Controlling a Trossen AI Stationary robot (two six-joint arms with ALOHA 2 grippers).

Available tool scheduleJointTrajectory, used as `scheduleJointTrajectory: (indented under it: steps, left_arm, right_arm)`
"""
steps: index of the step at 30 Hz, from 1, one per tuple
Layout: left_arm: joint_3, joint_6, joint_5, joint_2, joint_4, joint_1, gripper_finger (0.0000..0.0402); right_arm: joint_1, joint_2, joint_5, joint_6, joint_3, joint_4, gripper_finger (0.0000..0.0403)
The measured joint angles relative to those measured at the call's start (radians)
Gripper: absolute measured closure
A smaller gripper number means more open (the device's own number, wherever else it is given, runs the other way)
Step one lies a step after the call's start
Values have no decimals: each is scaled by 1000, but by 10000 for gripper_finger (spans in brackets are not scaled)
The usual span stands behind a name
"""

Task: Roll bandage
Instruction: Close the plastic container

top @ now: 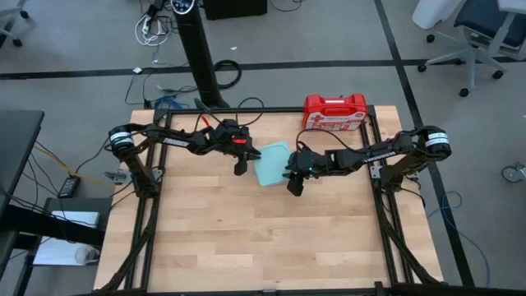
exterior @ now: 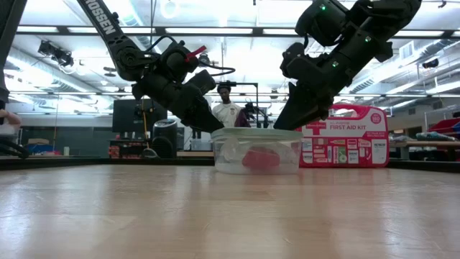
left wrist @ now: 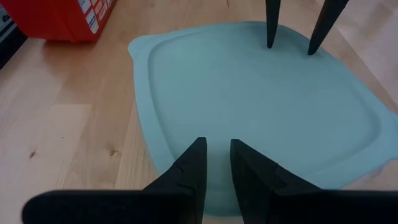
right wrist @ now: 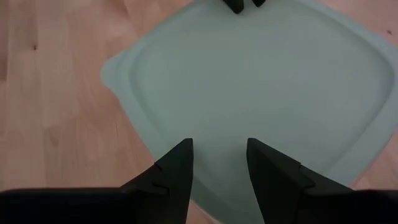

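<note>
A pale blue square container [top: 271, 163] stands at the table's middle with its lid [left wrist: 261, 99] on. Through its clear wall in the low view, the red bandage [exterior: 260, 160] shows as a small lump on the container's floor; the lid hides it in the other views. My left gripper [left wrist: 217, 144] slants down over the lid's left edge, open by a narrow gap with nothing between its fingers. My right gripper [right wrist: 221, 144] slants down over the lid's right edge, open a little wider, also holding nothing. My left gripper has its fingertips [exterior: 217, 129] right at the lid's left edge; I cannot tell whether they touch it. My right gripper has its fingertips [exterior: 279, 127] right at the lid's right edge; I cannot tell whether they touch it.
A red hard first-aid case [top: 334, 112] stands upright at the table's far edge, right of the middle, behind the container. The near half of the wooden table [top: 263, 247] is bare. A person [exterior: 227, 108] stands in the room beyond the table.
</note>
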Motion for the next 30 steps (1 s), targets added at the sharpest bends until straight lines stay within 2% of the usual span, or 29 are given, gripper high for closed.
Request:
scheduleJointTrajectory:
  steps: [15,24,27,30]
  left_arm:
    - [0,7,4,0,14,0,325]
    - [-3,-24,21,0,154,-27,325]
    - [-3,-89,43,0,236,-52,325]
    - [-3,-276,92,-1,347,-72,325]
  right_arm:
    - [-6,-2,-3,25,6,-93,253]
    - [-7,-1,-4,25,3,-99,253]
    - [-7,-1,-5,18,2,-87,253]
    - [-7,0,-7,13,1,-69,253]
